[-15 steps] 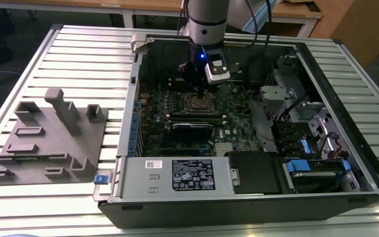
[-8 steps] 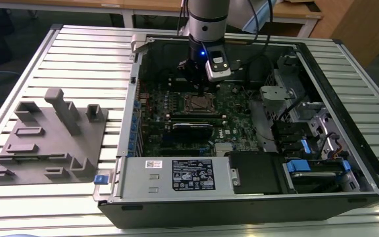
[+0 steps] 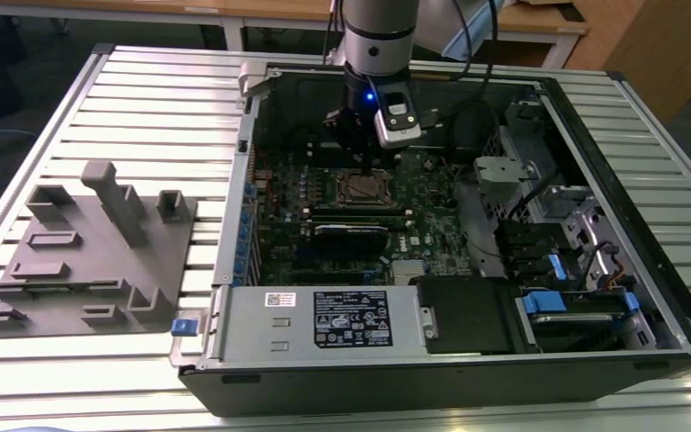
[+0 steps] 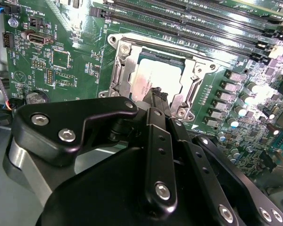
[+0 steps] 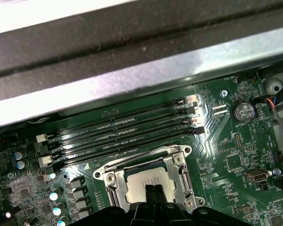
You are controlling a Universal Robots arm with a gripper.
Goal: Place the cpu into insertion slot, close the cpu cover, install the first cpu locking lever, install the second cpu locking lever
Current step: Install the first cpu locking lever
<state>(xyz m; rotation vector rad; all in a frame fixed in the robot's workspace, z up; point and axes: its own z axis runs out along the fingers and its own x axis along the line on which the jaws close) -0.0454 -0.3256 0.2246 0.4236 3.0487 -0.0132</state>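
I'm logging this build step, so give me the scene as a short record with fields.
setting: open computer case on a slatted table
chip: cpu sits in the socket
cover: metal frame lies closed around the chip
gripper: gripper just above the chip, fingers together
nearby: memory slots, grey fixture block

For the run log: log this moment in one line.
pale silvery square cpu in socket | silvery metal frame cover closed | gripper jaws shut, over cpu

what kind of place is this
Likely a robotics lab or test bench: an open computer case lies on a slatted metal table, a grey parts fixture beside it, wooden desks behind.
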